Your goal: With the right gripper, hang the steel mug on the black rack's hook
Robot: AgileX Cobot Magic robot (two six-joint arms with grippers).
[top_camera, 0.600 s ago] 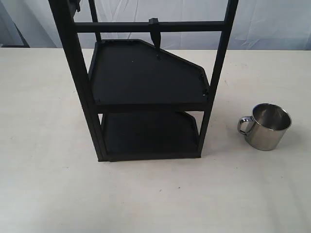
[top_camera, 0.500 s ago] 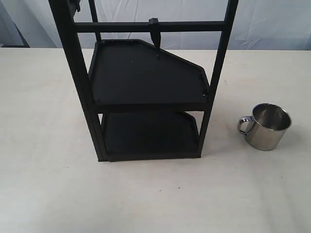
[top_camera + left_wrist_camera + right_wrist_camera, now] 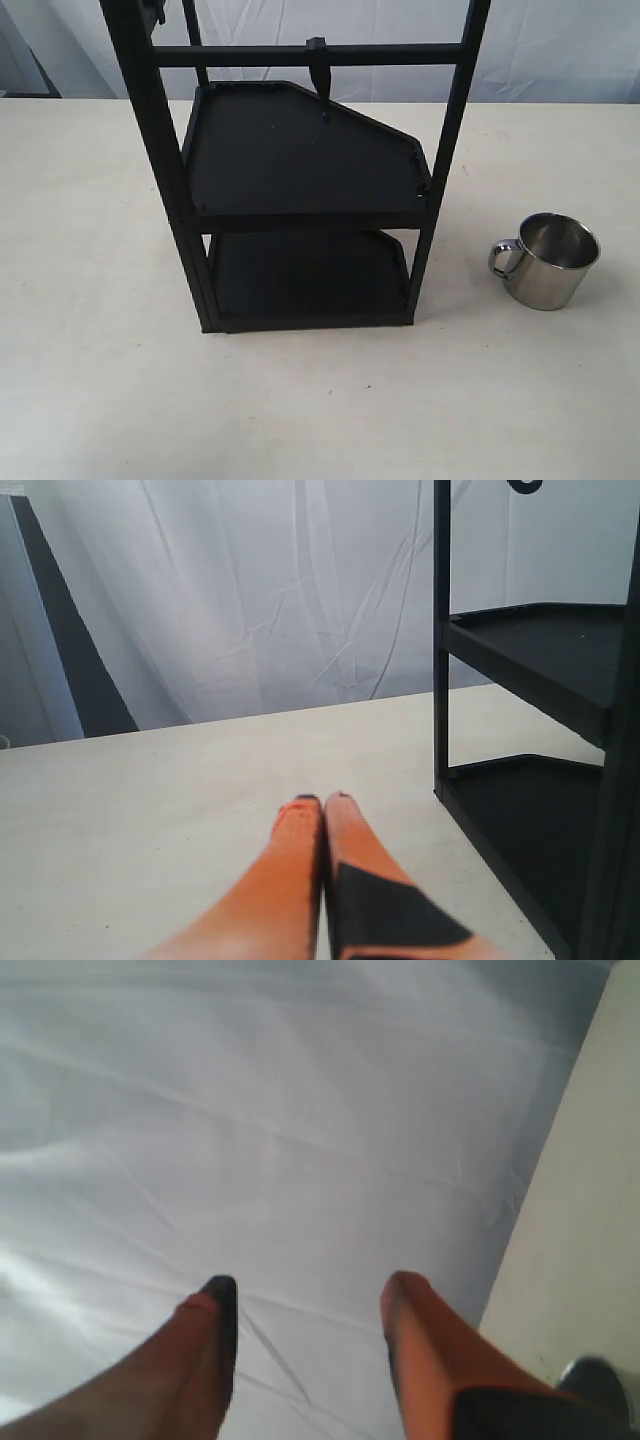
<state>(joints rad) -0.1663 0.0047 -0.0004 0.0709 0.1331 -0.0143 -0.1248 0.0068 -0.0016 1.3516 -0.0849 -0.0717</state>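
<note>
The steel mug (image 3: pixel 548 259) stands upright on the table right of the black rack (image 3: pixel 300 190), its handle turned toward the rack. The hook (image 3: pixel 317 68) points down from the middle of the top crossbar, bare. Neither gripper shows in the exterior view. In the right wrist view my right gripper (image 3: pixel 312 1295) is open with nothing between its orange fingers, facing a white curtain; the mug is partly in that view. In the left wrist view my left gripper (image 3: pixel 322 800) is shut and empty, well above the table beside the rack (image 3: pixel 545 780).
The pale table (image 3: pixel 100 380) spreads around the rack. A wrinkled white curtain (image 3: pixel 260 600) hangs behind it. Part of the mug (image 3: pixel 600 1385) sits blurred at the corner of the right wrist view.
</note>
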